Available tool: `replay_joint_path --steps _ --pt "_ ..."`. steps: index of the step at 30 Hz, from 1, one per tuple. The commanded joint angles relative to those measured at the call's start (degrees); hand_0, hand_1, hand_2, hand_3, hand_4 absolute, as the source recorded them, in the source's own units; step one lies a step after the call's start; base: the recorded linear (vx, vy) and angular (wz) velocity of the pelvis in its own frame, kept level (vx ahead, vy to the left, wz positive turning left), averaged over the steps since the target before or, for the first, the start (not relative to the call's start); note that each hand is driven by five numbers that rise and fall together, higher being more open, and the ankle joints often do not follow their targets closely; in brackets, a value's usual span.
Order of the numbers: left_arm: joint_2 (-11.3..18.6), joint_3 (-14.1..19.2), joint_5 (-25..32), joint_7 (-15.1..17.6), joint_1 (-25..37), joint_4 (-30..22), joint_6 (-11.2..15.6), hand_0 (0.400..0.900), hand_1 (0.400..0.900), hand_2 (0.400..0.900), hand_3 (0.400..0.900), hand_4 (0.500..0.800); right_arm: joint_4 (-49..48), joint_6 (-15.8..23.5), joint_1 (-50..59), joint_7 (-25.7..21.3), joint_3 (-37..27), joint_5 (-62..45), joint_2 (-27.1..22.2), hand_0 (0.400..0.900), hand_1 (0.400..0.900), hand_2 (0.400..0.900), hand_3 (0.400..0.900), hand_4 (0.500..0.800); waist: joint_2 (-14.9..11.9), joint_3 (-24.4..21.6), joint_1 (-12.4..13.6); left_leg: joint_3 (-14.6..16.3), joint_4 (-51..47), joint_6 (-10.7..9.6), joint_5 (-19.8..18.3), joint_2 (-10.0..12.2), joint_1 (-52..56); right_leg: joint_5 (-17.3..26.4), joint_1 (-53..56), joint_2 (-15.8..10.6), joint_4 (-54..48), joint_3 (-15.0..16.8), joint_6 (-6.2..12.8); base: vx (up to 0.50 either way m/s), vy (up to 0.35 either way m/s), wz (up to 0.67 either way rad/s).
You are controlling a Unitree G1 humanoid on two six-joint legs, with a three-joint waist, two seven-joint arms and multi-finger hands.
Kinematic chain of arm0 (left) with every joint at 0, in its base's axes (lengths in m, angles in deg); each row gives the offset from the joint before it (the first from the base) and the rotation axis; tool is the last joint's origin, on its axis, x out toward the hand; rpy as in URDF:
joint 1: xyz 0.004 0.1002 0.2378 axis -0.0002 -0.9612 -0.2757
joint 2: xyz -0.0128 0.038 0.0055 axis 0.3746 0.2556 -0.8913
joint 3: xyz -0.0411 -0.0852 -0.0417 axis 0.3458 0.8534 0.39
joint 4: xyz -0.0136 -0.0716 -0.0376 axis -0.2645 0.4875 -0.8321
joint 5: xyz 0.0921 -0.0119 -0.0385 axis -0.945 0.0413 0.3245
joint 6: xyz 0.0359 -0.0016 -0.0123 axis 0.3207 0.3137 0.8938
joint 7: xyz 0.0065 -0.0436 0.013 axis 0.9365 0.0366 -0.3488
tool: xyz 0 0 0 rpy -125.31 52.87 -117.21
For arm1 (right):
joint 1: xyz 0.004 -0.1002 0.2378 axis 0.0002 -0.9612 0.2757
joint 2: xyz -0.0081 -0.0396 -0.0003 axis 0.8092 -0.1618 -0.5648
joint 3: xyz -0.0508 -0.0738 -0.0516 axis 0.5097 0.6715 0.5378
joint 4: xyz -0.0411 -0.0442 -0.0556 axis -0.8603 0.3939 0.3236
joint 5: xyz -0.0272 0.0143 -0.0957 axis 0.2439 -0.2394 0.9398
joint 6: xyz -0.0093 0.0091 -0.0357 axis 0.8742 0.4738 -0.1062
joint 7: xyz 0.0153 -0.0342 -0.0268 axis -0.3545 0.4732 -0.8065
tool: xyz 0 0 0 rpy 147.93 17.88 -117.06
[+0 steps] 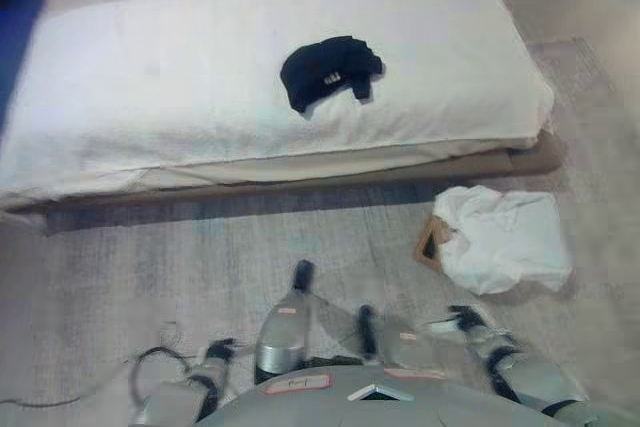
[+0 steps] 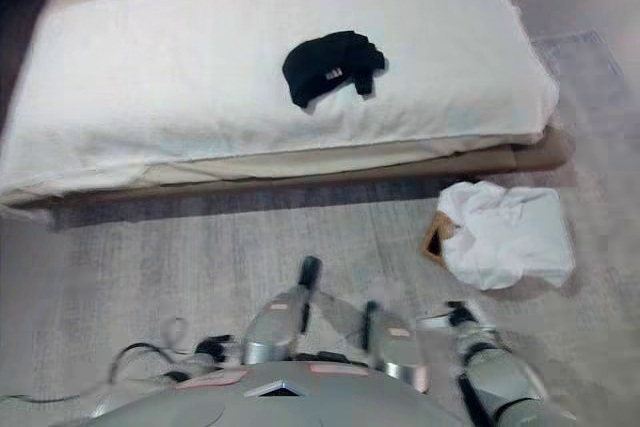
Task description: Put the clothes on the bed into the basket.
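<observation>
A crumpled black garment (image 1: 330,71) lies alone near the middle of a low bed (image 1: 150,97) covered in a white sheet. On the floor just beside the bed's right corner sits a brown basket (image 1: 432,243), mostly hidden under white cloth (image 1: 505,237) heaped in it. Both robot hands sit low at the bottom edge, left hand (image 1: 215,355) and right hand (image 1: 462,320), touching nothing, and I cannot tell whether their fingers are curled or relaxed.

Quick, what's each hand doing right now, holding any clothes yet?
Left hand: low at bottom edge, holds nothing; fingers cannot be told.
Right hand: low near bottom edge, holds nothing; fingers cannot be told.
</observation>
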Motion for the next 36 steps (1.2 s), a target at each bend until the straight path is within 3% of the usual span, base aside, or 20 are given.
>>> replay_joint_path --steps 1,3,5,8,10,11,12,13,14,15,17,18,22,26,27,28,30,32,33,36 --pt "-2.25 2.07 1.64 1.77 -1.44 2.73 -0.85 0.9 0.9 0.9 0.9 0.8 -2.51 -0.04 -1.41 -1.11 0.36 -0.46 -5.04 0.9 0.9 0.9 0.9 0.8 2.23 -1.23 3.38 -2.16 -11.43 3.04 17.09 4.95 -12.79 4.18 27.14 -2.83 -23.61 6.32 6.51 0.68 0.298 -0.77" --pt "-1.66 2.81 1.72 1.91 -1.94 2.93 -1.16 0.9 0.9 0.9 0.9 0.8 -2.57 -0.3 -1.49 -0.67 0.2 -0.32 -4.53 0.9 0.9 0.9 0.9 0.8 1.76 -3.01 4.63 -2.71 -9.96 3.83 18.17 4.62 -12.09 3.74 29.06 -5.78 -22.98 6.54 7.89 0.66 0.381 -0.55" --pt "-1.23 2.78 2.0 2.07 -1.17 2.79 -1.14 0.9 0.9 0.9 0.9 0.8 -3.02 -0.12 -1.47 -0.45 -0.38 -0.29 -4.15 0.9 0.9 0.9 0.9 0.8 0.07 -4.3 4.22 -1.24 -5.92 3.24 19.3 2.61 -11.79 7.04 28.98 -9.65 -21.47 3.82 10.59 0.6 0.36 -0.1" --pt "-0.15 2.39 2.93 1.48 -0.51 0.68 -0.4 0.9 0.9 0.9 0.9 0.8 -4.03 -0.19 -0.67 0.31 0.24 0.67 -3.7 0.9 0.9 0.9 0.9 0.8 -1.09 -5.96 5.33 1.26 -3.07 4.43 16.91 1.16 -12.26 20.34 24.18 -11.31 -14.74 2.74 13.16 0.48 0.228 -0.13" --pt "0.34 1.66 2.52 0.78 -0.01 0.44 -0.68 0.9 0.9 0.9 0.9 0.8 -4.57 -0.34 0.03 0.86 1.21 1.67 -3.54 0.9 0.9 0.9 0.9 0.8 -1.41 -6.68 6.25 2.25 -3.09 6.76 13.83 -0.1 -11.09 30.0 20.46 -12.79 -7.04 -1.71 12.72 0.44 0.269 0.06" --pt "0.78 1.21 2.15 0.65 0.55 0.22 -0.88 0.9 0.9 0.9 0.9 0.8 -4.9 -0.46 0.23 0.71 1.28 1.33 -3.63 0.9 0.9 0.9 0.9 0.8 -0.93 -6.58 5.87 2.38 -3.89 7.94 12.57 -0.92 -8.94 31.26 18.58 -11.76 -3.97 -2.43 11.95 0.49 0.311 0.36" --pt "1.09 0.67 1.78 0.39 1.01 -0.06 -0.94 0.9 0.9 0.9 0.9 0.8 -5.41 -0.21 0.27 0.49 1.19 0.84 -3.73 0.9 0.9 0.9 0.9 0.8 -0.43 -6.08 4.77 2.06 -5.14 8.95 11.63 -1.96 -6.69 31.58 16.34 -8.34 -0.54 -0.45 10.99 0.47 0.304 0.56" --pt "1.39 0.3 1.53 0.25 1.62 -0.39 -0.81 0.9 0.9 0.9 0.9 0.8 -5.66 0.05 0.32 0.51 1.19 0.28 -3.71 0.9 0.9 0.9 0.9 0.8 0.28 -5.02 3.37 1.06 -6.72 10.09 10.71 -3.19 -4.02 28.65 12.72 -3.83 2.47 0.81 9.94 0.48 0.296 0.69" --pt "1.69 0.06 1.23 0.09 2.05 -0.58 -0.61 0.9 0.9 0.9 0.9 0.8 -5.65 0.37 0.26 0.47 1.08 -0.15 -3.67 0.9 0.9 0.9 0.9 0.8 0.93 -3.65 1.8 -0.35 -8.3 11.16 9.88 -4.75 -0.86 25.74 9.2 -0.82 3.74 0.05 9.63 0.46 0.265 0.69" --pt "1.75 -0.17 1.04 -0.05 2.25 -0.54 -0.53 0.9 0.9 0.9 0.9 0.8 -5.69 0.61 -0.05 0.34 1.13 -0.48 -3.59 0.9 0.9 0.9 0.9 0.8 1.71 -2.44 0.41 -1.46 -9.67 11.61 9.33 -5.63 2.36 23.37 5.81 0.51 3.84 -2.54 9.31 0.46 0.221 0.65" --pt "1.55 -0.33 0.6 -0.25 2.4 -0.15 -0.69 0.9 0.9 0.9 0.9 0.8 -5.81 0.62 -0.86 0.19 1.13 -0.62 -3.73 0.9 0.9 0.9 0.9 0.8 4.04 -0.67 -2.02 -3.23 -12.1 11.11 8.07 -4.97 8.85 16.21 0.39 -0.94 -0.17 -10.82 7.27 0.46 0.126 0.44" --pt "1.2 -0.47 0.31 -0.39 2.32 0.15 -0.72 0.9 0.9 0.9 0.9 0.8 -5.8 0.58 -1.1 0.11 1.09 -0.55 -3.94 0.9 0.9 0.9 0.9 0.8 4.69 -0.56 -2.83 -3.53 -12.66 10.71 7.37 -4.63 10.71 16.68 -1.84 -1.24 -4.43 -12.64 6.91 0.47 0.017 0.32" --pt "0.46 -1.04 -1.78 -0.8 2.67 1.11 -0.2 0.9 0.9 0.9 0.9 0.8 -6.47 0.45 -1.03 -0.32 0.93 0.42 -5.22 0.9 0.9 0.9 0.9 0.8 4.28 1.09 -6.43 -5.21 -14.33 9.31 3.21 -5.1 17.55 26.84 -7.14 -5.41 -23.71 -12.99 10.05 0.48 -0.105 0.45" --pt "0.49 -0.44 -3.09 -1.12 2.09 1.73 -0.01 0.9 0.9 0.9 0.9 0.8 -7.35 0.33 -0.11 -0.43 0.76 1.42 -6.45 0.9 0.9 0.9 0.9 0.8 3.83 1.82 -7.43 -6.72 -14.33 8.86 -0.91 -5.37 22.56 31.86 -8.42 -7.82 -26.0 -11.53 11.94 0.39 -0.184 0.4" --pt "0.48 -0.43 -3.09 -1.12 2.08 1.72 -0.01 0.9 0.9 0.9 0.9 0.8 -7.34 0.33 -0.11 -0.43 0.77 1.42 -6.46 0.9 0.9 0.9 0.9 0.8 3.87 1.9 -7.46 -6.75 -14.33 8.86 -0.94 -5.34 22.66 31.82 -8.31 -7.8 -25.98 -11.57 11.95 0.43 -0.331 0.16" --pt "0.54 0.59 -3.07 -1.13 1.27 2.43 -0.13 0.9 0.9 0.9 0.9 0.8 -7.48 0.42 0.49 -0.3 1.48 2.2 -6.52 0.9 0.9 0.9 0.9 0.8 2.89 0.04 -7.26 -6.62 -13.73 8.35 -3.87 -4.37 25.54 31.89 -6.88 -8.06 -25.37 -13.89 11.2 0.49 -0.346 0.11" --pt "0.2 0.96 -2.72 -0.66 0.14 2.36 -0.13 0.9 0.9 0.9 0.9 0.8 -7.83 0.61 1.43 -0.29 2.65 3.12 -7.17 0.9 0.9 0.9 0.9 0.8 3.1 -1.15 -7.14 -6.31 -7.94 7.62 -5.88 -3.32 25.62 30.41 -5.23 -7.44 -23.18 -14.41 9.96 0.51 -0.354 0.15" --pt "-0.21 0.9 -2.46 -0.4 -0.08 1.48 0.05 0.9 0.9 0.9 0.9 0.8 -8.82 0.76 2.06 -0.13 2.79 2.81 -7.79 0.9 0.9 0.9 0.9 0.8 3.35 -0.81 -7.08 -6.11 -2.35 7.09 -5.11 -3.38 24.07 29.63 -4.57 -7.17 -22.45 -14.75 9.29 0.21 -0.23 0.06" --pt "-1.08 -1.2 -3.2 -0.51 0.64 -0.14 0.17 0.9 0.9 0.9 0.9 0.8 -10.61 1.03 4.41 -0.78 3.67 3.06 -9.66 0.9 0.9 0.9 0.9 0.8 2.99 1.45 -6.05 -4.9 10.2 6.33 -2.01 -4.48 17.45 28.11 -2.66 -7.19 -22.12 -14.97 7.93 0.09 -0.247 -0.07" --pt "-0.62 -2.17 -1.44 0.77 1.31 -0.95 0.3 0.9 0.9 0.9 0.9 0.8 -12.0 0.67 9.37 -2.29 5.46 4.66 -12.27 0.9 0.9 0.9 0.9 0.8 2.57 3.99 -4.23 -3.28 15.83 6.66 -0.94 -5.84 8.26 26.91 -1.87 -7.37 -22.84 -15.33 7.02 0.08 -0.206 -0.06"
